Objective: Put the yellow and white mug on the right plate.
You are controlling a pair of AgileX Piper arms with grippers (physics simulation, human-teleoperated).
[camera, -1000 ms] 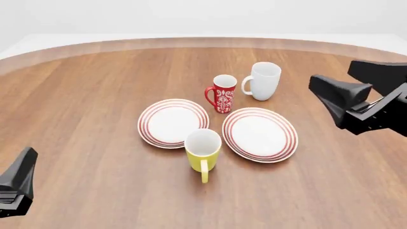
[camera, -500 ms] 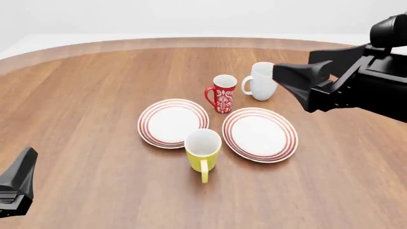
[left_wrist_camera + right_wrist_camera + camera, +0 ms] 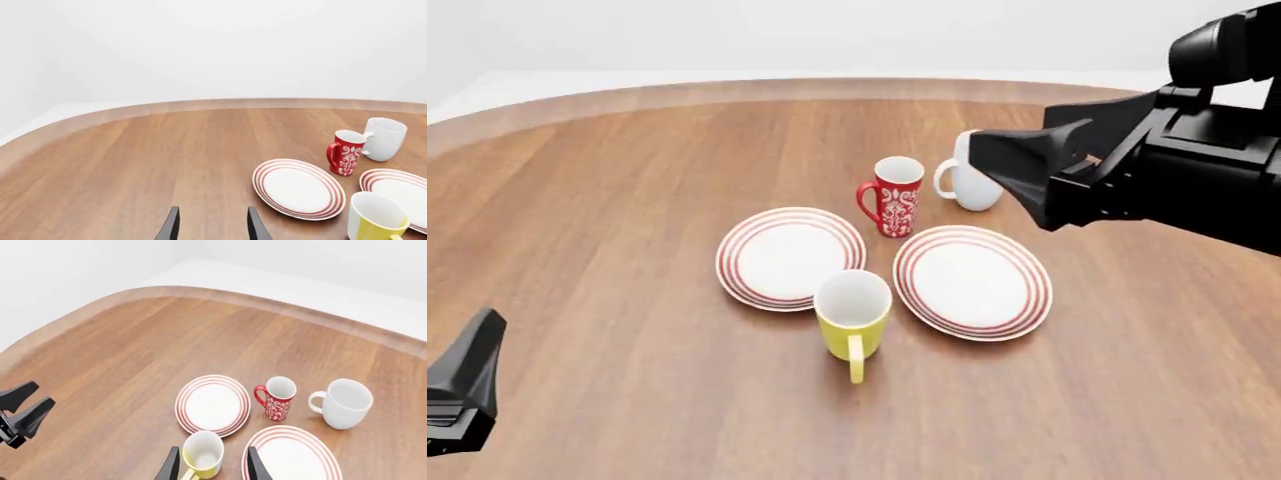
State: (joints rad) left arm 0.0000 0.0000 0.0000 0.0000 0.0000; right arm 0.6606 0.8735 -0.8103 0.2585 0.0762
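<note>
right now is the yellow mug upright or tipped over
Upright. The yellow and white mug stands on the table with its open white mouth facing up and its handle toward the camera, between the two plates.

Front view: set above the near edge of the table (image 3: 627, 150), faced forward and down toward the far edge; the whole group of crockery is taken in at middle distance.
Left wrist view: held low near the near left corner, faced across the table toward the far edge; the fingertips (image 3: 171, 227) are seen at the frame's edge.
Right wrist view: held high, faced steeply down and toward the left edge.
Shared: the yellow and white mug (image 3: 853, 313), the right plate (image 3: 973, 282), the left plate (image 3: 790, 258), the red mug (image 3: 894, 195) and the white mug (image 3: 968, 185) are seen in all three.
</note>
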